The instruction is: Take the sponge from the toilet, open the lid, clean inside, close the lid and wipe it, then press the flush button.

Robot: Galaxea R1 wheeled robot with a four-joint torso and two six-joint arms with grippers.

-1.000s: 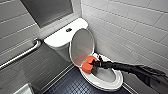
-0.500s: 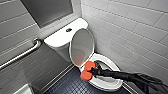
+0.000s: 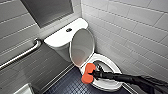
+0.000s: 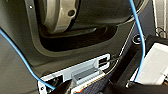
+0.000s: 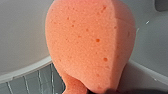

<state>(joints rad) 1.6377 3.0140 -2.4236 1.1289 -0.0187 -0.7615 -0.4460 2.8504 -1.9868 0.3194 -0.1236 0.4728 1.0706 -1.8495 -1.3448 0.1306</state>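
Observation:
The white toilet point(image 3: 113, 65) stands in the corner with its lid point(image 3: 82, 47) raised against the tank. The round flush button point(image 3: 68, 30) sits in the middle of the tank top. My right arm reaches in from the lower right, and my right gripper point(image 3: 94, 74) is shut on the orange-red sponge point(image 3: 88, 73). The sponge hangs at the bowl's near left rim, partly over the floor. Seen close in the right wrist view, the sponge point(image 5: 92, 47) has white toilet surfaces behind it. The left wrist view looks at my own body and a blue cable point(image 4: 17, 53).
A metal grab bar point(image 3: 22, 55) runs along the grey tiled wall on the left. White wall tiles point(image 3: 130, 27) close in right of the toilet. Dark blue mosaic floor point(image 3: 67, 83) lies before the bowl. A white object point(image 3: 23, 90) sits at the lower left.
My right gripper has carried the sponge from the back of the seat toward the bowl's near left rim, lower in the head view. The lid has stayed up.

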